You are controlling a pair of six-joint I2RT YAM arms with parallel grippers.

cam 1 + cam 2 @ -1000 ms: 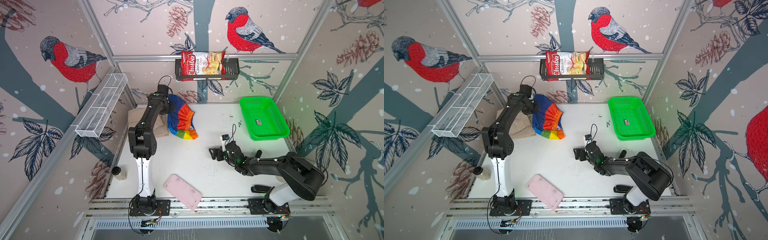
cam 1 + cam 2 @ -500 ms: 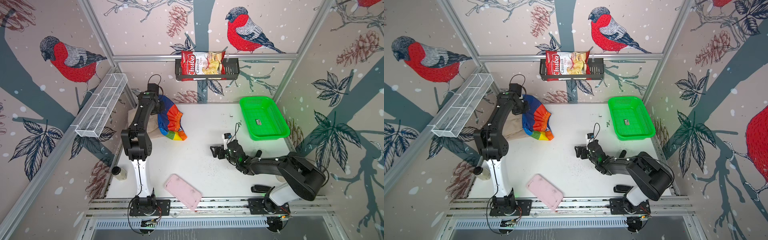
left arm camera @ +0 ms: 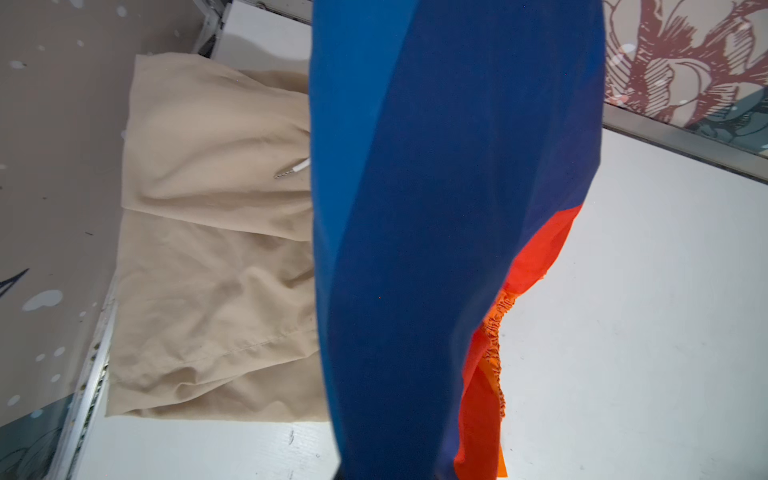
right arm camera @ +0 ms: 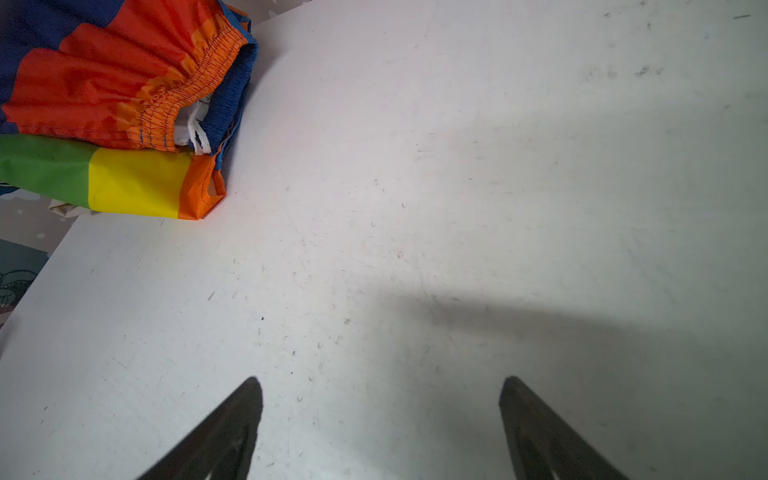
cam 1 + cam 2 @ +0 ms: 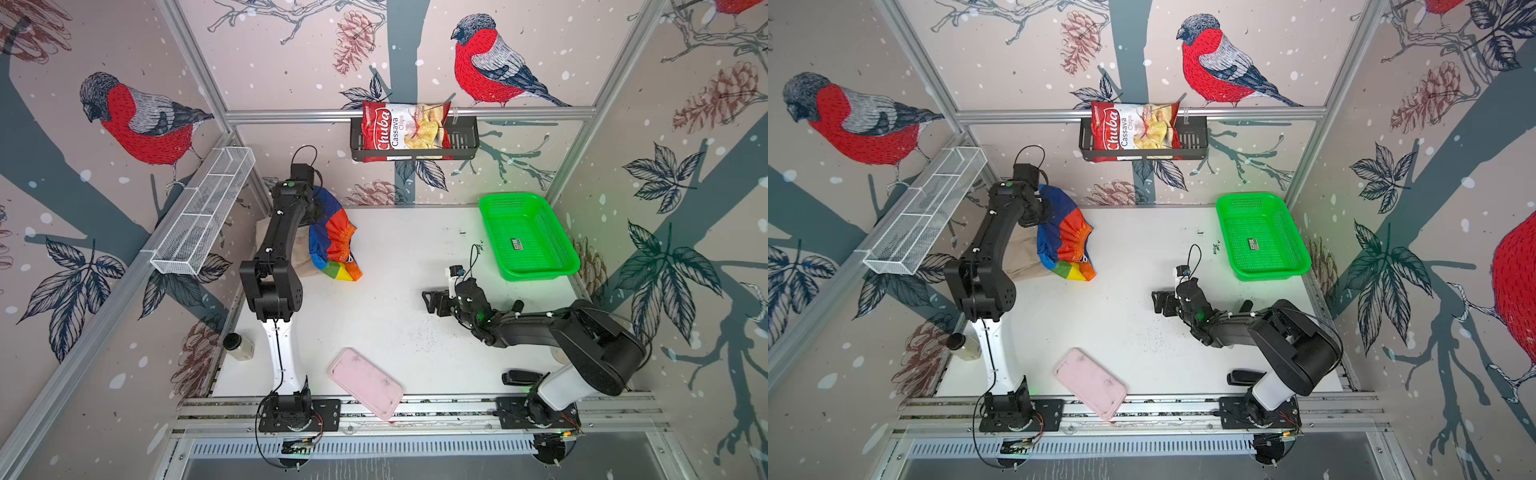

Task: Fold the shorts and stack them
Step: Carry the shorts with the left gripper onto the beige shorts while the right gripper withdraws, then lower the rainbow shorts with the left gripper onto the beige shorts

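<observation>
Blue end of the shiny striped shorts (image 5: 332, 241) pinched in the left gripper (image 5: 316, 210), jaws pressed together on the cloth. Held up over the far-left part of the table (image 5: 395, 270), draping with the long axis from the pinch on the far side down toward the near side, green-and-yellow hem lowest and seemingly touching down. Just left of that drape, and partly beneath it, the beige shorts (image 3: 208, 249), flat along the left wall, looking already folded, a drawstring tip showing. Judging from this, hinges on a short carry further left and then a lowering squarely onto the beige pair; falls to the left arm, by far the nearer. Well apart on the right and nearer the front: the right gripper (image 5: 430, 301), fingers spread wide and low over bare table, holding nothing. Compared with a second ago: carried leftward and slightly farther back together with the gripper, closer over the beige pair; on the right side, scarcely any change
</observation>
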